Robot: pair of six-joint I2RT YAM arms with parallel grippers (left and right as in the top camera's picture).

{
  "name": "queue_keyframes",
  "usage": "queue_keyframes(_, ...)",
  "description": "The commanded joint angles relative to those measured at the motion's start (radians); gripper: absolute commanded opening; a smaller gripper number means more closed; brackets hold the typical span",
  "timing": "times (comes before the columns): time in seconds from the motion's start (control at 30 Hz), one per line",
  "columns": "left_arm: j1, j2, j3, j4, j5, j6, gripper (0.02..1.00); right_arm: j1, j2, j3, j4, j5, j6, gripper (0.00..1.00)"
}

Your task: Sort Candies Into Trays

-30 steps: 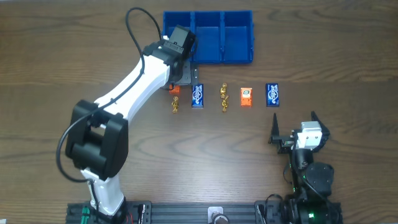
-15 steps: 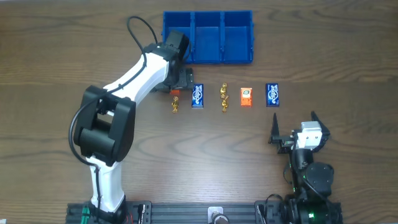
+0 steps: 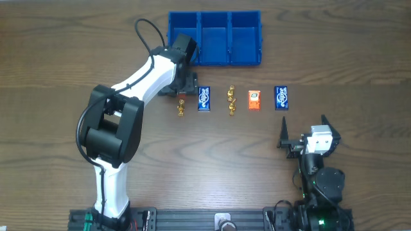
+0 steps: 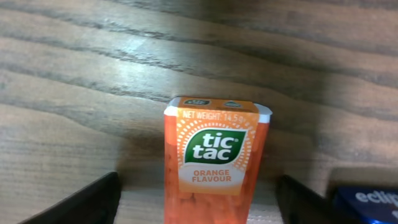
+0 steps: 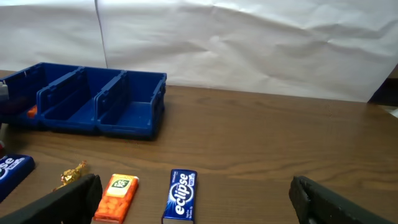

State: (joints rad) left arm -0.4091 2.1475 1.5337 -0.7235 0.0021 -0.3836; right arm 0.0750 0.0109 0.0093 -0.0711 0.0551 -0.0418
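Observation:
An orange candy box (image 4: pixel 214 162) lies flat on the wooden table, between the two spread fingers of my left gripper (image 4: pixel 199 208), which is open and not touching it. From above, the left gripper (image 3: pixel 182 88) is low over this box (image 3: pixel 182 97), just in front of the blue three-compartment tray (image 3: pixel 215 58). A gold candy lies just in front of this box, and in a row to the right lie a blue box (image 3: pixel 204 98), two gold candies (image 3: pixel 232 100), a second orange box (image 3: pixel 254 99) and another blue box (image 3: pixel 281 97). My right gripper (image 3: pixel 302 136) stands open near its base, well short of the row.
The right wrist view has the tray (image 5: pixel 93 93) at the far left, and nearer an orange box (image 5: pixel 117 190), a blue box (image 5: pixel 180 194) and a gold candy (image 5: pixel 73 175). A white sheet hangs behind the table. Bare wood lies right of the row.
The left arm has lowered its gripper to the table, over the orange box. The right arm has not moved.

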Motion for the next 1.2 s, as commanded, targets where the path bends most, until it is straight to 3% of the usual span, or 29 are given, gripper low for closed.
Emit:
queue_keyframes(0.03,0.002,0.022,0.011,0.002,-0.002,0.01,0.665,-0.005,-0.007,-0.002,-0.006,-0.006,-0.012,0.998)
queue_keyframes(0.2,0.002,0.022,0.011,0.003,0.0,0.01,0.52,-0.005,-0.007,-0.002,-0.006,-0.006,-0.012,0.998)
queue_keyframes(0.57,0.001,0.008,0.026,0.001,0.025,0.01,0.371,-0.005,-0.007,-0.002,-0.006,-0.006,-0.012,0.998)
queue_keyframes(0.87,-0.016,-0.091,0.145,-0.071,0.016,-0.016,0.323,-0.005,-0.007,-0.002,-0.006,-0.006,-0.012,0.998)
queue_keyframes(1.2,-0.021,-0.078,0.545,-0.23,-0.105,-0.021,0.316,-0.005,-0.007,-0.002,-0.006,-0.006,-0.012,0.998)
